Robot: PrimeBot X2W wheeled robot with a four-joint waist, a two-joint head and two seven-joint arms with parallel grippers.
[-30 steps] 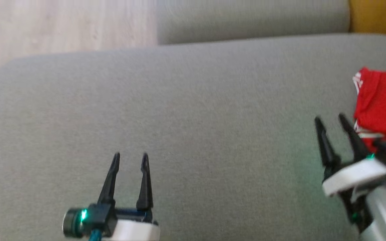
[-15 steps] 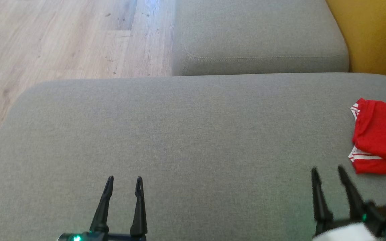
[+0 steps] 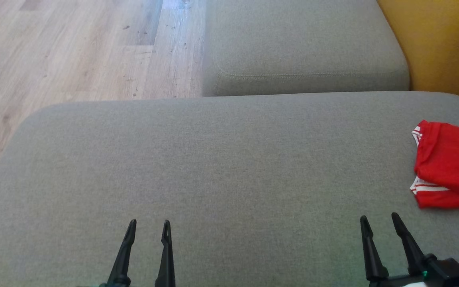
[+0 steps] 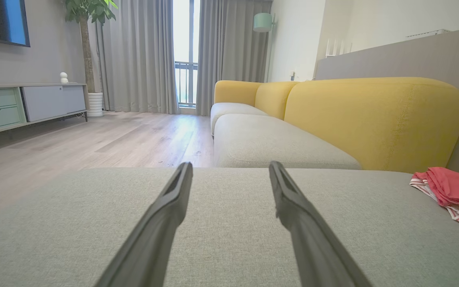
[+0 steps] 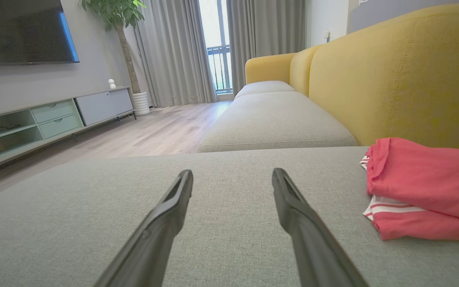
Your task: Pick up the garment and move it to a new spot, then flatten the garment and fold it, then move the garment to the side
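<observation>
A red garment (image 3: 450, 165) with white stripes lies folded at the right edge of the grey sofa cushion (image 3: 221, 167); it also shows as the garment (image 5: 424, 187) in the right wrist view and the garment (image 4: 454, 195) in the left wrist view. My right gripper (image 3: 379, 223) stands open at the lower right, a short way down and left of the garment, with nothing between its fingers. At the lower left my left gripper (image 3: 150, 226) is open and empty over bare cushion. Both point up the cushion, as the right gripper (image 5: 232, 175) and left gripper (image 4: 230, 167) wrist views show.
A second grey seat cushion (image 3: 301, 44) lies beyond, with a yellow sofa back (image 3: 440, 44) along the right. Wooden floor (image 3: 66, 52) lies at the upper left, past the cushion's rounded edge. A TV cabinet (image 5: 50, 119) and a potted plant (image 5: 128, 48) stand across the room.
The head camera has tilted, shifting the whole picture down. Both grippers have drawn back toward the bottom edge, the right one now apart from the garment. The garment lies still.
</observation>
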